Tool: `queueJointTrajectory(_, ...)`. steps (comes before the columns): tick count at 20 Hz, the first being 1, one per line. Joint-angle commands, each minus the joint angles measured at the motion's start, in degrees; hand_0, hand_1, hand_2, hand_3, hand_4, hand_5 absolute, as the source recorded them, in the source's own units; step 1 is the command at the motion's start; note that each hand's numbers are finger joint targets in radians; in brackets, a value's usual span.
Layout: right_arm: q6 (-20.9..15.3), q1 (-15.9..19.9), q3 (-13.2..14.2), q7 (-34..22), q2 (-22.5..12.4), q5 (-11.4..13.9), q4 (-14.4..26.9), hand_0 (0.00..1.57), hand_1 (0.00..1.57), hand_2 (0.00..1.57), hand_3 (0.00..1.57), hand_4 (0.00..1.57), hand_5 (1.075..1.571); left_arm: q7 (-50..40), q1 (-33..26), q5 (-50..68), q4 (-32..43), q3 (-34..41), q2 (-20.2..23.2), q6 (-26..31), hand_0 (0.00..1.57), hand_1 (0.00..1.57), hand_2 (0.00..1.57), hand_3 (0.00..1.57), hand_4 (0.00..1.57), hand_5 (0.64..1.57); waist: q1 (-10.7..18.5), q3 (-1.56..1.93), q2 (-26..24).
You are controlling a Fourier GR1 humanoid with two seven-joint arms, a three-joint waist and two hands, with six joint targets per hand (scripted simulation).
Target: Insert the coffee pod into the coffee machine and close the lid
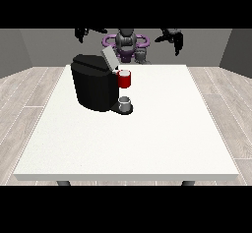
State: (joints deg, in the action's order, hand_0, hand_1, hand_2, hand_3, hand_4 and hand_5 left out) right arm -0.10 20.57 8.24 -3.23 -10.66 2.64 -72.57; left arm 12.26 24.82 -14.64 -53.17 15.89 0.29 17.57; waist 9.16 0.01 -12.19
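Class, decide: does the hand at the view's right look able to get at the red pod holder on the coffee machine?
Probably yes. The hand at the view's right hangs raised behind the table; the red pod holder has its lid tilted open and nothing between them.

- The large flat table top [147, 138] is plain white, with no pattern on it.
- The boxy coffee machine [93, 87] is black all over its body.
- The raised flat lid [109, 57] on the machine is light grey.
- The round holder [125, 79] at the machine's front is red, with a pale top.
- The small cup [125, 102] on the machine's dark base is grey.
- The robot's torso [126, 43] is dark grey, with purple rings at either side.
- The hand at the view's left [81, 33] is black.
- The hand at the view's right [173, 36] is black too.
- The plank floor [29, 94] is pale grey-brown, striped with thin seams.
- The back wall [44, 43] is plain grey.
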Motion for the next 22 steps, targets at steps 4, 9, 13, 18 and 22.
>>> queueJointTrajectory(4, 1.82, 6.17, 1.36, -5.4, 1.19, -4.74, 1.86, 0.0, 0.0, 0.0, 0.0, 0.08, 1.571, 0.66, -5.26, 1.64, -7.35, -4.59, 0.62, -2.41, 0.0, 0.0, 0.0, 0.0, 0.34, 1.571, -0.8, -0.02, 4.21)
queueJointTrajectory(9, -0.47, 10.42, 4.75, -3.33, 0.9, -6.63, 7.65, 0.0, 0.0, 0.0, 0.0, 0.18, 1.571, -1.39, -5.36, 4.75, -14.37, -7.23, 0.33, -2.47, 0.0, 0.0, 0.0, 0.0, 0.35, 1.571, 1.62, 0.0, 8.87)
queueJointTrajectory(13, 1.59, 9.29, 3.52, -0.34, 0.94, -6.68, 9.45, 0.0, 0.0, 0.0, 0.0, 0.06, 1.571, -3.75, -8.07, 8.02, -19.69, -6.07, 2.89, 0.0, 0.0, 0.0, 0.0, 0.0, 0.34, 1.571, 1.24, 0.0, 10.17)
queueJointTrajectory(18, 0.03, 10.35, 0.38, -0.28, 3.05, -4.33, 11.79, 0.0, 0.0, 0.0, 0.0, 0.0, 1.571, -9.01, -9.88, 7.74, -25.64, -8.58, 1.02, -2.47, 0.0, 0.0, 0.0, 0.0, 0.36, 1.571, 1.07, 0.0, 9.87)
queueJointTrajectory(22, 1.39, 14.89, 0.48, 0.51, 1.87, -4.83, 13.26, 0.0, 0.0, 0.0, 0.0, 0.0, 1.571, -5.55, -12.1, 6.56, -27.03, -9.28, 0.48, -5.19, 0.0, 0.0, 0.0, 0.0, 0.34, 1.571, 1.05, 0.0, 13.09)
